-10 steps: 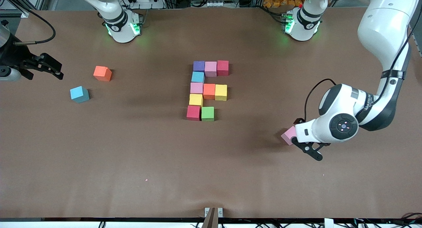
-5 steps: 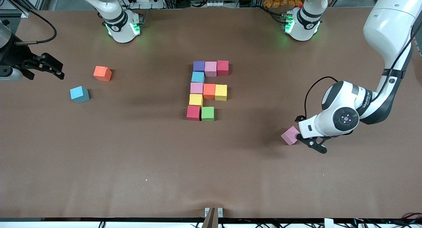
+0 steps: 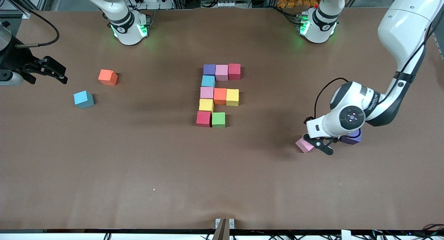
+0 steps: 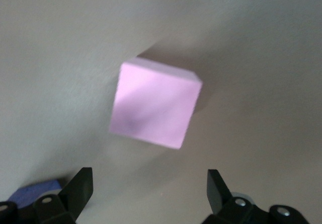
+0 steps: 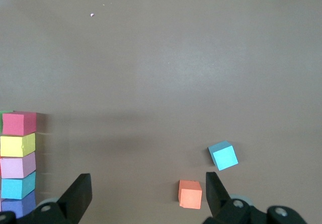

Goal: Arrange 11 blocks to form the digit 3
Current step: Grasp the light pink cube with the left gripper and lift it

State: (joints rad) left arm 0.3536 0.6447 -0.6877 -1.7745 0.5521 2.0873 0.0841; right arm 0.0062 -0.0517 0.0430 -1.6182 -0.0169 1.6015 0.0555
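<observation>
- The brown matte bench (image 3: 138, 170) carried everything.
- The unfinished digit 3 (image 3: 218, 94), a blocky multicoloured cluster of small matte foam cubes, lay at the middle of the bench: a purple, a pink and a red cube in the row farthest from the front camera, a blue cube under the purple one, then a pink, orange and yellow row, then one yellow cube, then a red and a green cube nearest the camera.
- The left pincer (image 3: 317, 144) (image 4: 148, 194) hung low over the loose pink foam cube (image 3: 304, 145) (image 4: 155, 103), well apart from the digit 3 toward the left arm's end of the bench; its fingers were spread and held nothing.
- The right pincer (image 3: 52, 71) (image 5: 146, 196) waited well apart from the digit 3 at the right arm's end, fingers spread and empty.
- A loose orange foam cube (image 3: 108, 77) (image 5: 190, 194) and a loose blue foam cube (image 3: 83, 99) (image 5: 223, 155) lay between the digit 3 and the right pincer.
- A purple foam cube (image 3: 352, 138) showed partly under the left arm's wrist, just beside the loose pink cube.
</observation>
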